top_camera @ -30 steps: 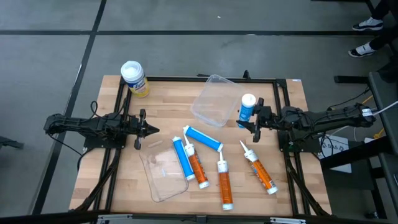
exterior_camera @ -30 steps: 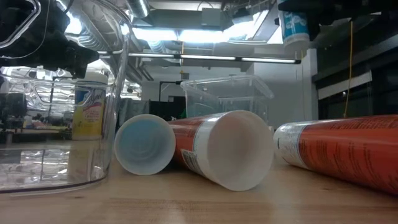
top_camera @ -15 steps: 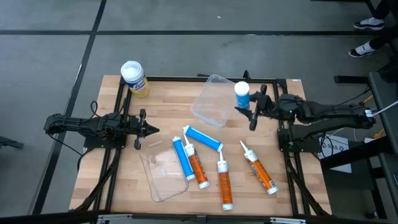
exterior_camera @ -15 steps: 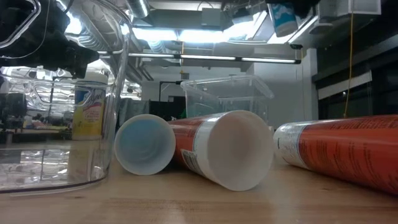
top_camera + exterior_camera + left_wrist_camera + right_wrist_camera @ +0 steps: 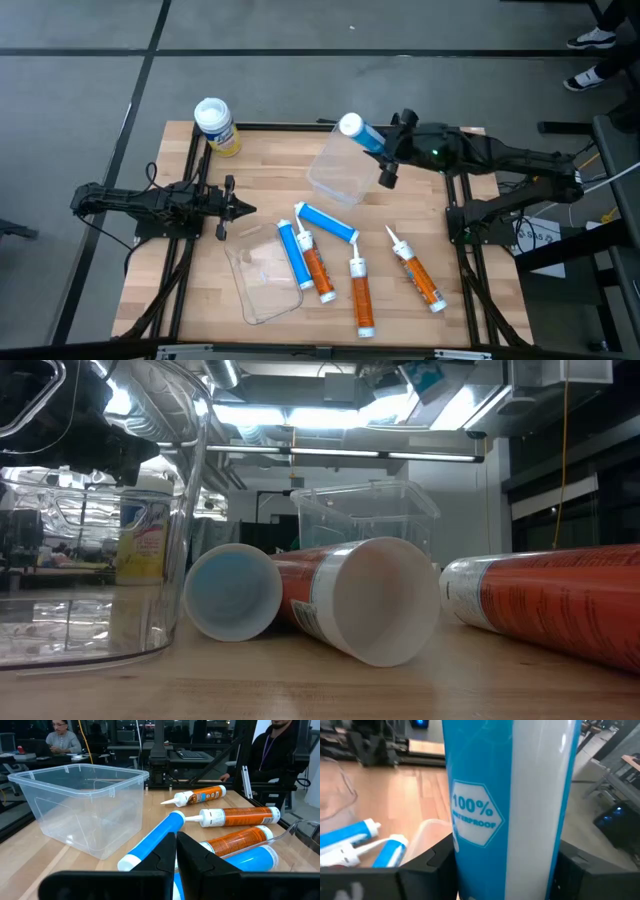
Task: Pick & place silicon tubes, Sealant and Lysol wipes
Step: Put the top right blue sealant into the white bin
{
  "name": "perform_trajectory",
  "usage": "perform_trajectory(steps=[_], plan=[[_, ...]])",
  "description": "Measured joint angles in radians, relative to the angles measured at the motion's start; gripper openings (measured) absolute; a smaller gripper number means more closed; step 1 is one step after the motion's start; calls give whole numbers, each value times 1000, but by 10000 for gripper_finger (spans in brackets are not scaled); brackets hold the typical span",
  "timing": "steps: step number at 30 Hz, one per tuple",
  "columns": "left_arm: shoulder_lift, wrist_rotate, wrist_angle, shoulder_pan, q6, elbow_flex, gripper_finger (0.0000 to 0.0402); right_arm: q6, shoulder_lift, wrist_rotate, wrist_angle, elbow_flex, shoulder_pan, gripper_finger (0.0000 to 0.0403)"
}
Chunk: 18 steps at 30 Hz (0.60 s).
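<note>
At the bench's (image 5: 450, 300) far left corner stands the stubby yellow Lysol wipes canister (image 5: 216, 127), untouched. Nearby, the left gripper (image 5: 243, 209) waits, jaws pressed together. Farther right, the right gripper (image 5: 388, 150) pinches a slim blue sealant tube (image 5: 362, 135) above the clear plastic bin (image 5: 340, 165); tilted, it could slip and miss.

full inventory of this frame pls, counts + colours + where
Blue tube: 1, blue and white, held in the air over the clear bin.
Clear bin: 1, clear, far centre of the table.
Clear container: 1, clear, tall-walled, near left of centre.
Blue tubes: 2, blue, lying mid-table.
Orange tubes: 3, orange, lying near centre and near right.
Lysol wipes: 1, yellow with white lid, upright at the far-left corner.
Table: 1, light wood.
People: 2, in the room beyond the table.
Left end effector: shut, empty, left side.
Right end effector: gripping the blue tube.
</note>
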Motion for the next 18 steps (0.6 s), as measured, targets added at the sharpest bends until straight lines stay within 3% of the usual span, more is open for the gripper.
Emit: perform_trajectory(steps=[8,18], plan=[[0,0,0,0,0,0,11,-35,180,-8,-83,206,-58,214],[0,0,0,0,0,0,8,110,303,-170,-37,299,-155,214]])
